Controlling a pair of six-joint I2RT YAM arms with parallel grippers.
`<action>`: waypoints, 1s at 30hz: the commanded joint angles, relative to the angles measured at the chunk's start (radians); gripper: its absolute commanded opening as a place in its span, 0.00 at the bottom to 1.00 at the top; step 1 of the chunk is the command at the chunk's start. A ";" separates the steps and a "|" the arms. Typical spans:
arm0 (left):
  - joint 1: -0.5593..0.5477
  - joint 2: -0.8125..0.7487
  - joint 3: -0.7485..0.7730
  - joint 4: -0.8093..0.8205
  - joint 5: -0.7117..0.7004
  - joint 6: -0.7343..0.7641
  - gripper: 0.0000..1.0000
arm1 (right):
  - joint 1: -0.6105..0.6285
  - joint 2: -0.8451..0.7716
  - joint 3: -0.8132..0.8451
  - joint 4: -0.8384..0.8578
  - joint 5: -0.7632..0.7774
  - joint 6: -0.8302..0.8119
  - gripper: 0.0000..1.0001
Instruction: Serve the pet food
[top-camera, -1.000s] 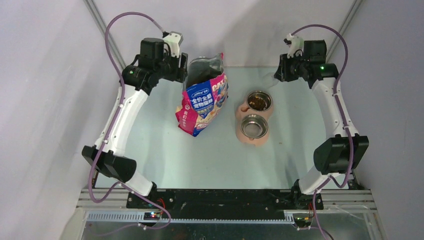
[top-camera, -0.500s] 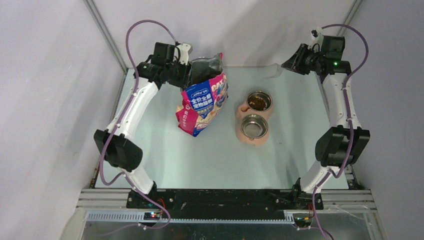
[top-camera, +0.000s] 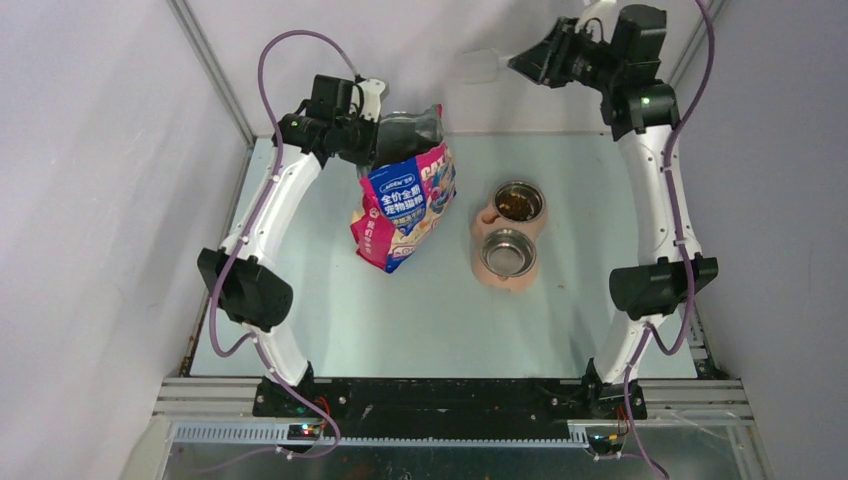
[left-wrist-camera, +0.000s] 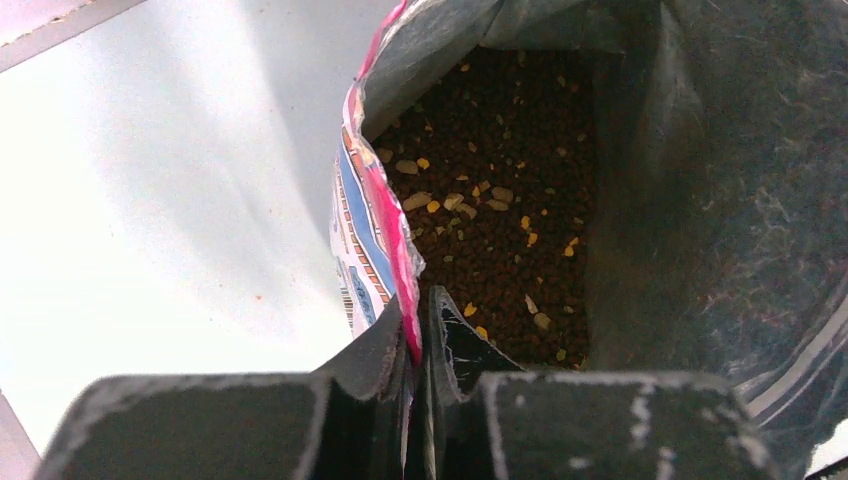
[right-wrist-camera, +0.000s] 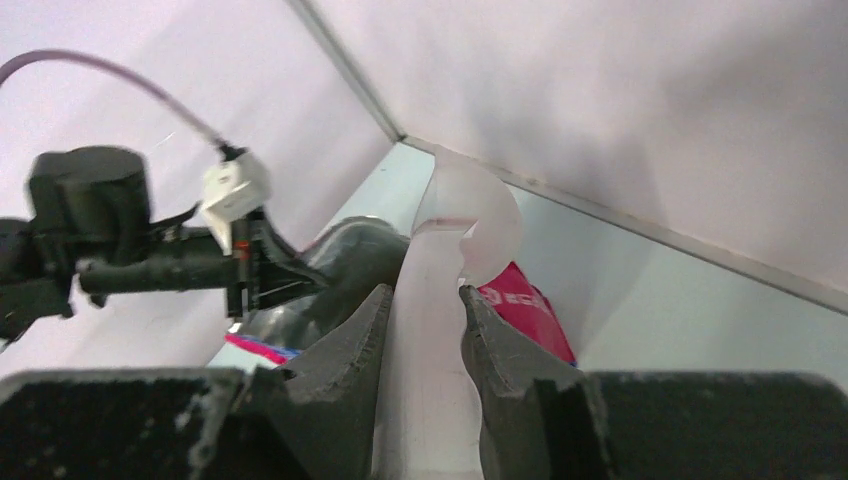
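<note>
The pet food (left-wrist-camera: 500, 200) lies as dark brown kibble inside the open pink and blue bag (top-camera: 405, 200), which stands upright left of centre on the table. My left gripper (left-wrist-camera: 420, 310) is shut on the bag's pink left rim (left-wrist-camera: 400, 255), seen from above at the bag's mouth (top-camera: 372, 140). More pet food (top-camera: 518, 203) fills the far steel bowl. The near steel bowl (top-camera: 509, 250) looks empty. My right gripper (right-wrist-camera: 425, 300) is shut on the handle of the clear plastic scoop (right-wrist-camera: 462, 215), held high at the back (top-camera: 485, 65), right of the bag.
Both bowls sit in a pink double holder (top-camera: 492, 268) right of centre. Grey walls with metal corner posts (top-camera: 215, 75) close in the table on three sides. The left arm (top-camera: 270, 210) spans the left side, the right arm (top-camera: 660, 190) the right side.
My left gripper closed onto the bag's rim. The right arm lifted the scoop up and leftward from the back right of the table, toward the bag.
</note>
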 joint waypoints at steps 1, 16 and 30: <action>0.011 -0.016 0.046 0.009 0.037 0.029 0.12 | 0.106 -0.004 0.022 -0.001 0.002 -0.054 0.00; 0.009 -0.071 0.035 0.042 0.147 -0.001 0.00 | 0.245 0.001 -0.028 -0.248 0.053 -0.193 0.00; -0.085 -0.107 0.026 0.059 0.242 -0.049 0.00 | 0.298 -0.033 -0.098 -0.400 0.220 -0.341 0.00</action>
